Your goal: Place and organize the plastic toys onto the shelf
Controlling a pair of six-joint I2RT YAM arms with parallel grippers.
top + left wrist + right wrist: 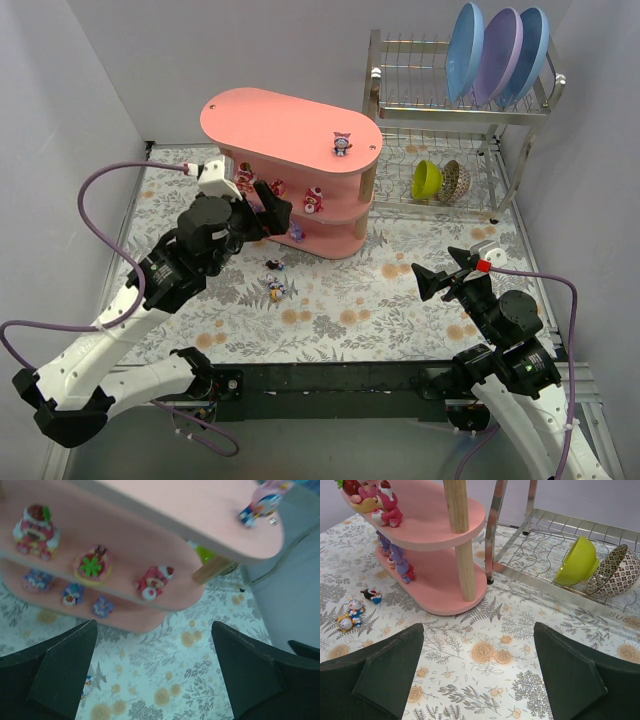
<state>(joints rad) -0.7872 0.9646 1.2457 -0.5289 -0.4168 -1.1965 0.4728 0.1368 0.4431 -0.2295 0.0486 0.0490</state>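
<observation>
Left gripper (258,208): jaws wide apart, nothing held, just before shelf (280,125) middle tier.
Toys (90,566): three red-pink on middle tier, purple-blue ones on bottom tier, one blue on top tier, three loose on mat (340,320) beside shelf.
Right gripper (455,268): spread wide, empty, above mat.
Rack (560,525): base stamped "SUS30", rest cut off.

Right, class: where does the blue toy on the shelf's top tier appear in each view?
Top external: blue toy upper centre, near the top tier's right end.
Left wrist: blue toy in the top right corner.
Right wrist: not in it.
Shared landmark: the pink shelf.
</observation>
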